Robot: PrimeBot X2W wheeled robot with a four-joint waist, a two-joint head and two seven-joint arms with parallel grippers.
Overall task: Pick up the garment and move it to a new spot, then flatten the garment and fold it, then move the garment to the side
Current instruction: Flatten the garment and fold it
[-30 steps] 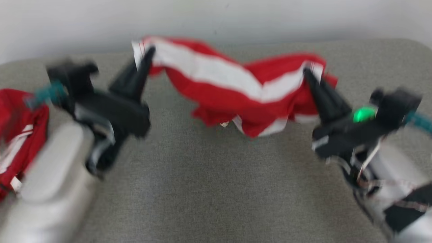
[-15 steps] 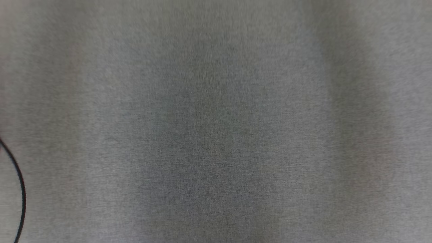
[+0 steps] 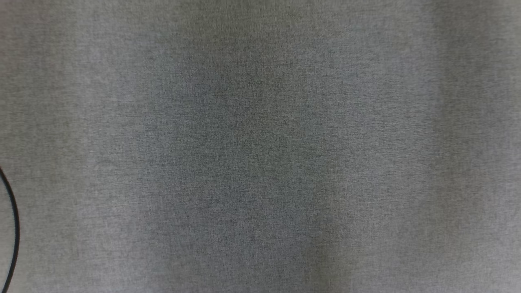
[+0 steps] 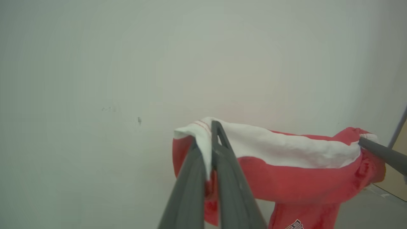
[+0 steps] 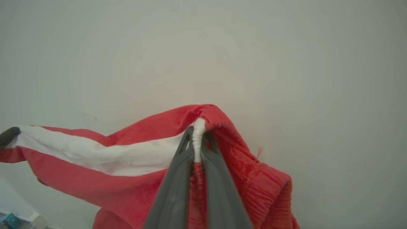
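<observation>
Grey woven covering [image 3: 260, 146], head view: plain fabric work surface, a thin dark curved line [image 3: 14, 228] at its left edge, nature not determinable.

Pale wall [image 4: 95, 63], both wrist views: the backdrop against which the lifted piece hangs.

Garment [image 4: 302, 181]: one item, held aloft between the two grippers with its upper edge strung from one to the other and sagging in the middle. Whether its lower part touches the surface cannot be told.

Left gripper [image 4: 206, 136]: fingers pressed together, pinching the white corner of the garment.

Right gripper [image 5: 198, 133]: fingers pressed together, pinching the white band at the gathered red edge.

Handling note (judgement): the carry to a new spot, ahead of flattening. Advised: keep both pinches firm, draw the grippers apart until the white stripe runs straight, then lower both evenly so that the hanging part lands first and spreads without bunching. The corners are thin, so a jerk could pull one free.

Appearance: red cloth with one broad white stripe. Fine red lines cross the white end. Ribbed, elasticated hem at the right-hand hold. White printed lettering [image 4: 294, 224] low down, unreadable. One loose thread [image 5: 259, 152].
</observation>
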